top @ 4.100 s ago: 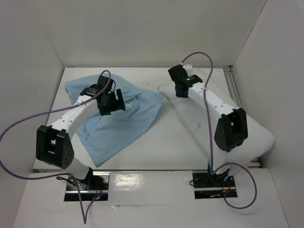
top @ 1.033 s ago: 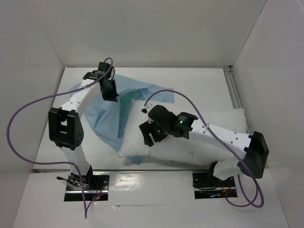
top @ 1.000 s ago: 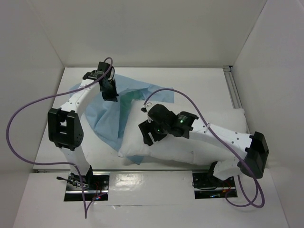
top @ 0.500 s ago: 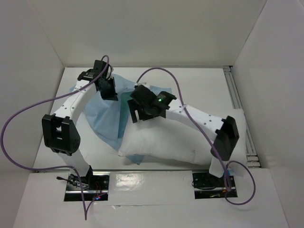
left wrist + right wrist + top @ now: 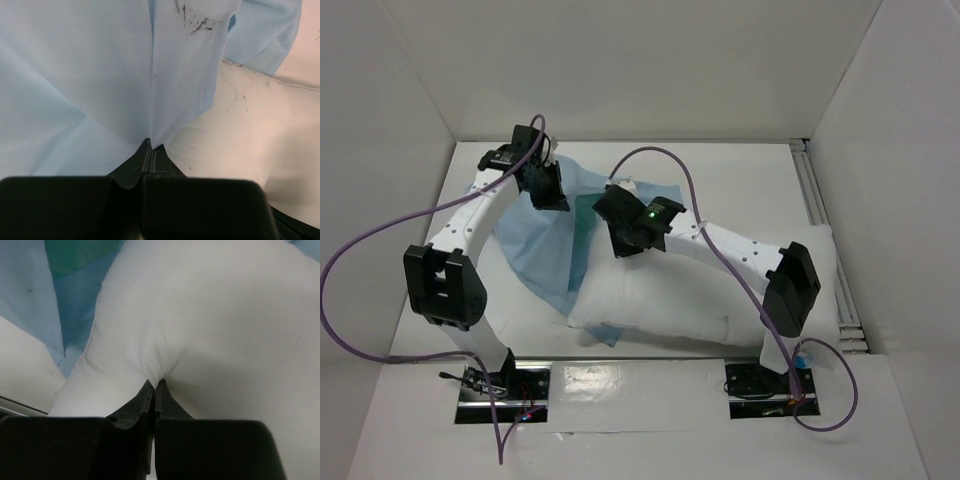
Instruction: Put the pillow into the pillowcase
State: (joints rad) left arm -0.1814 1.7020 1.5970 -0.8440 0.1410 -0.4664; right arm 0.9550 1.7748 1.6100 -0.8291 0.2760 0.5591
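One pillow [image 5: 210, 315], one pillowcase [image 5: 75, 75], two claws. The left claw [image 5: 151, 152] stays pinched on pillowcase; the right claw [image 5: 154, 390], apart a moment ago, now clamps pillow just ahead.

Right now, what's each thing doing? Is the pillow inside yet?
pillow: not inside, bare white, its left end lying on the pillowcase.
pillowcase: rumpled, partly under the pillow, one fold pinched.
left gripper: shut on the pillowcase.
right gripper: shut on the pillow.
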